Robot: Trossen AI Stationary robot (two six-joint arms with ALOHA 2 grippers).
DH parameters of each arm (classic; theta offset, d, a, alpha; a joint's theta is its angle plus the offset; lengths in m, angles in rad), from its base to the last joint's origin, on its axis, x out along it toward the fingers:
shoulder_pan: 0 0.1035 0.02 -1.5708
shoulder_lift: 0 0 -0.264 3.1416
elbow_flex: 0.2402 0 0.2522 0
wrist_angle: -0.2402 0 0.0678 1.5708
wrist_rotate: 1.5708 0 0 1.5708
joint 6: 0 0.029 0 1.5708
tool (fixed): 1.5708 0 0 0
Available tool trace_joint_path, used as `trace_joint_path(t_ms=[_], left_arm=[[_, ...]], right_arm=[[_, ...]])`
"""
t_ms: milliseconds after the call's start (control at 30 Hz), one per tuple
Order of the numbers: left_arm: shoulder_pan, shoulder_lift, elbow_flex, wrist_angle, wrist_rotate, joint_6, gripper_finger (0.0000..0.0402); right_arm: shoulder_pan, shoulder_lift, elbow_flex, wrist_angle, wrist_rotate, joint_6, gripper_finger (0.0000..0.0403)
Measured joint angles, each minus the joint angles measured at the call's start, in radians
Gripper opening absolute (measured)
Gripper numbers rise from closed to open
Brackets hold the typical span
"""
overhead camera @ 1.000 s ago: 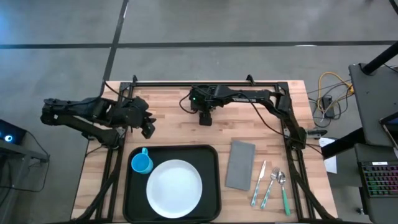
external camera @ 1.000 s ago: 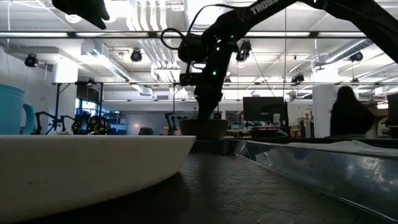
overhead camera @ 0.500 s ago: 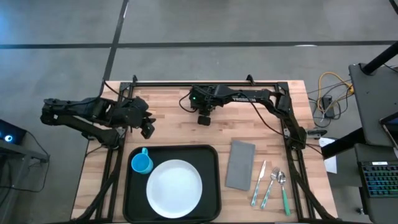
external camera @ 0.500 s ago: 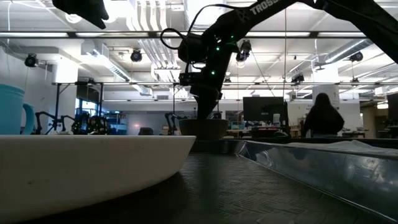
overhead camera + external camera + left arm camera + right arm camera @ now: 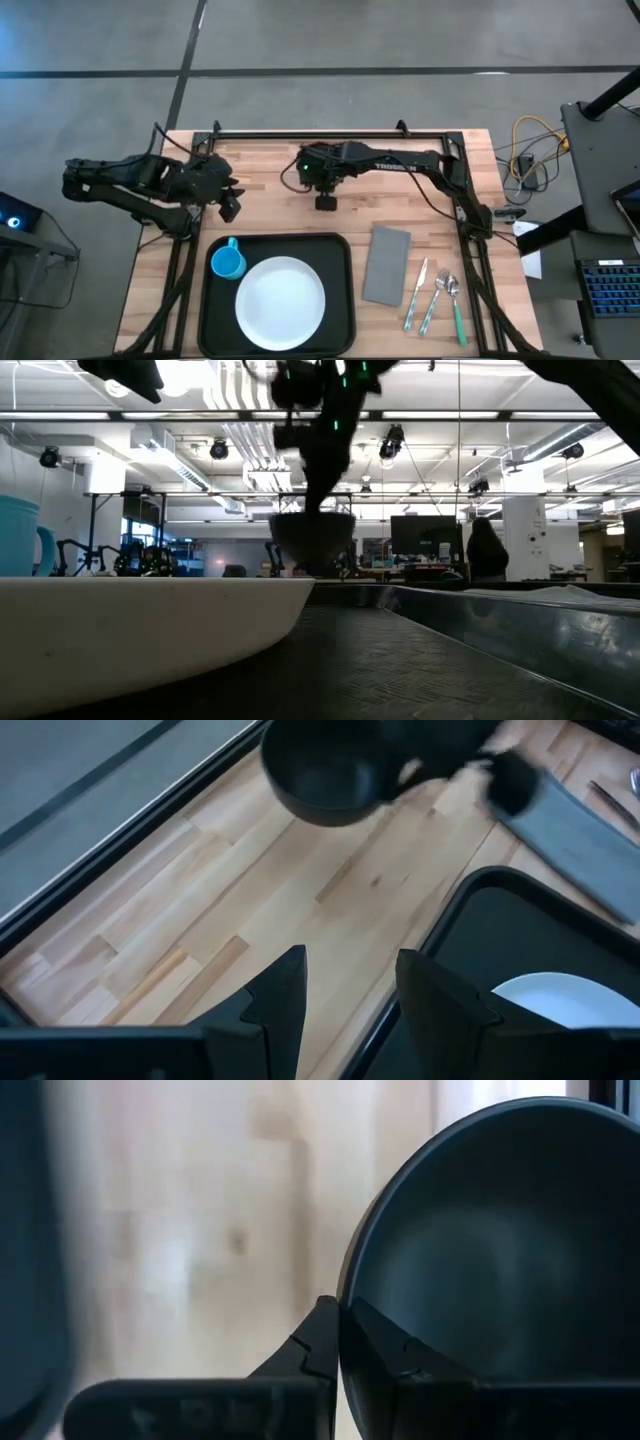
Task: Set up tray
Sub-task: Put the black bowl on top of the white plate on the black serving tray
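Note:
A dark bowl (image 5: 312, 540) hangs above the wooden table at its far middle, with my right gripper (image 5: 340, 1315) shut on its rim; in the high view that gripper (image 5: 325, 198) and its arm cover most of the bowl. The black tray (image 5: 345, 300) lies at the near left, bearing a white plate (image 5: 280, 303) and a blue cup (image 5: 228, 262). My left gripper (image 5: 350, 970) stands open with nothing between its fingers, above the bare wood just past the tray's far left corner (image 5: 232, 205). My right gripper pinches the bowl's rim (image 5: 342, 1342) between its two fingers, one finger (image 5: 385, 1355) inside the bowl and the other (image 5: 310, 1345) outside the wall. The fingers come from above, pointing down. The bowl hangs lifted clear of the table, its opening up.
A grey napkin (image 5: 387, 264) lies right of the tray, and a knife, fork and spoon (image 5: 435, 295) lie right of the napkin. A black frame rail (image 5: 330, 133) runs along the table's far edge. Bare wood lies between the tray and the rail.
My right gripper has shut on the bowl's rim and gone up, lifting the bowl off the table. My left gripper has drawn back a little toward the left edge, still open.

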State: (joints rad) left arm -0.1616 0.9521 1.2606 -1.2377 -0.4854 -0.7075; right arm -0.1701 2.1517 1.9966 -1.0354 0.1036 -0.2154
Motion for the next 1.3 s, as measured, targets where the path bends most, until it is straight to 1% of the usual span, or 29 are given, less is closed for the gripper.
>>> trace_joint_path(t_ms=[167, 300, 433, 533, 700, 833, 900, 1067, 1200, 1233, 1300], left_arm=[[-0.001, -0.034, 0.000, -0.037, 0.000, 0.009, 0.0137], [-0.001, -0.058, 0.000, -0.036, 0.004, 0.062, 0.0137], [-0.001, -0.069, 0.000, -0.037, 0.027, 0.116, 0.0137], [-0.001, -0.071, 0.000, -0.047, 0.063, 0.141, 0.0137], [-0.001, -0.070, 0.000, -0.089, 0.092, 0.149, 0.0137], [-0.001, -0.071, 0.000, -0.101, 0.093, 0.149, 0.0137], [-0.001, -0.073, 0.000, -0.108, 0.093, 0.149, 0.0137], [-0.001, -0.073, 0.000, -0.121, 0.093, 0.149, 0.0137], [-0.001, -0.075, -0.005, -0.127, 0.093, 0.149, 0.0137], [-0.001, -0.076, -0.009, -0.128, 0.093, 0.149, 0.0137], [-0.001, -0.078, -0.015, -0.129, 0.094, 0.149, 0.0137]], right_arm=[[0.114, -0.001, 0.133, -0.119, -0.013, -0.046, 0.0009], [0.213, -0.002, 0.188, -0.180, -0.034, -0.088, 0.0009], [0.333, -0.002, 0.185, -0.197, -0.025, -0.136, 0.0009], [0.416, 0.008, 0.176, -0.181, 0.019, -0.130, 0.0009], [0.516, 0.017, 0.128, -0.075, 0.078, -0.156, 0.0009], [0.563, 0.065, 0.123, -0.019, 0.075, -0.236, 0.0009], [0.570, 0.094, 0.128, 0.000, 0.058, -0.239, 0.0009], [0.573, 0.191, 0.227, 0.024, 0.020, -0.233, 0.0009], [0.580, 0.270, 0.348, 0.025, 0.000, -0.232, 0.0009], [0.584, 0.285, 0.362, 0.033, 0.000, -0.230, 0.0009], [0.595, 0.282, 0.347, 0.064, -0.001, -0.224, 0.0009]])
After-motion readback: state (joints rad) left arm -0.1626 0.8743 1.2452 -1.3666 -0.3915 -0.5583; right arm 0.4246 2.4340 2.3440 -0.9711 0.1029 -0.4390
